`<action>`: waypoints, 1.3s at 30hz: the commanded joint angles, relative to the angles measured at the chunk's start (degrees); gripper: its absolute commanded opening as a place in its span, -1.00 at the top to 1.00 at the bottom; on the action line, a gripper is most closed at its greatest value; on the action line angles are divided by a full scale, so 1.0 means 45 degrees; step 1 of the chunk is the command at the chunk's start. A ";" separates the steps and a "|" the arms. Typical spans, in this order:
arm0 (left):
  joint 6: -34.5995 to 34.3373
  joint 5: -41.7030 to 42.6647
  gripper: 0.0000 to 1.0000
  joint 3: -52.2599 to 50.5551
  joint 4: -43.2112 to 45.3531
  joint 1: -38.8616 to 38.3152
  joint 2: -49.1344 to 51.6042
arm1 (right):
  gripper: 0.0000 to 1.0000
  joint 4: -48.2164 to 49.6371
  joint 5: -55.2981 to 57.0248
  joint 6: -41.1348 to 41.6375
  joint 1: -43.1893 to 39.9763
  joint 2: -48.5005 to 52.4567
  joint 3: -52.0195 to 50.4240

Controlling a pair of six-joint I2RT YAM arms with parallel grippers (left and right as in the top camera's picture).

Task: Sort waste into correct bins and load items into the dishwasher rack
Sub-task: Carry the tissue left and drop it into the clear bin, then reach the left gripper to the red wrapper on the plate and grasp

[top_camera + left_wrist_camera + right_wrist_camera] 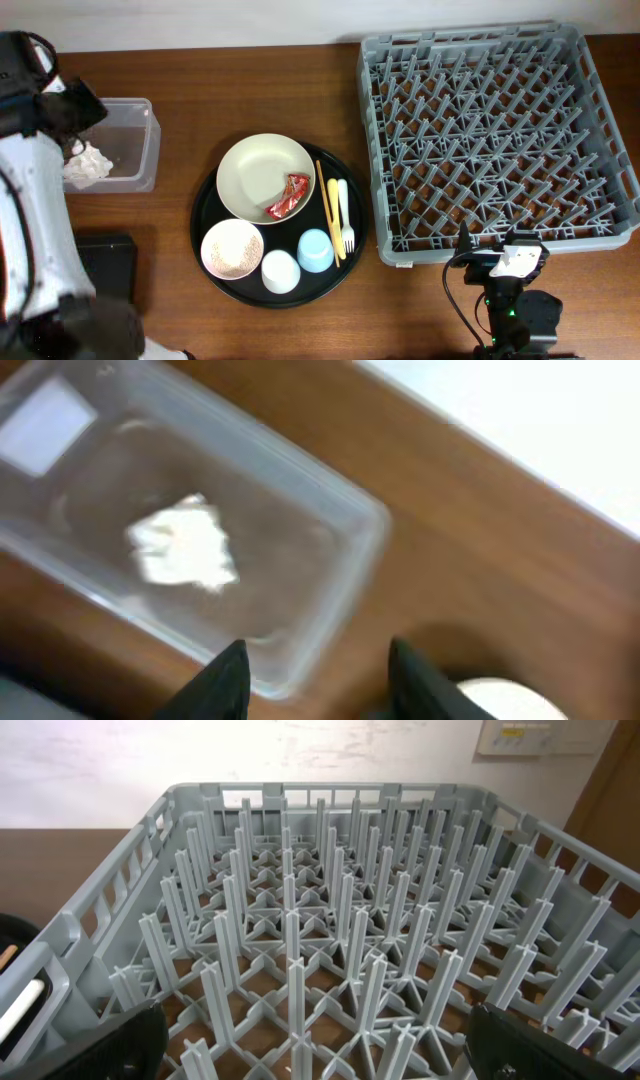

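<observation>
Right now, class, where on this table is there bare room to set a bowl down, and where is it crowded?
Free: the wood between the clear tub and the round black tray, and the back strip behind that tray, left of the dishwasher rack. The rack's pegs hold nothing. Crowded: the tray, packed with two bowls, two cups and utensils.

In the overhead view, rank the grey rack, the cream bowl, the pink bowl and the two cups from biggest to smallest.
1. grey rack
2. cream bowl
3. pink bowl
4. white cup and light-blue cup: they look alike, so unranked.
</observation>
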 commanded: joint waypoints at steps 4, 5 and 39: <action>-0.0165 0.3623 0.25 -0.0627 -0.4226 -0.3317 -0.0578 | -0.96 -0.0044 0.0068 0.0019 0.0068 -0.0078 -0.0092; -0.0170 0.3288 0.25 -0.1316 -0.4095 -0.4405 -0.0578 | -0.96 -0.0044 0.0068 0.0019 0.0068 -0.0078 -0.0092; -0.0651 -0.0850 0.09 -0.7873 0.4182 -1.0078 0.2021 | -0.96 -0.0044 0.0068 0.0019 0.0068 -0.0078 -0.0092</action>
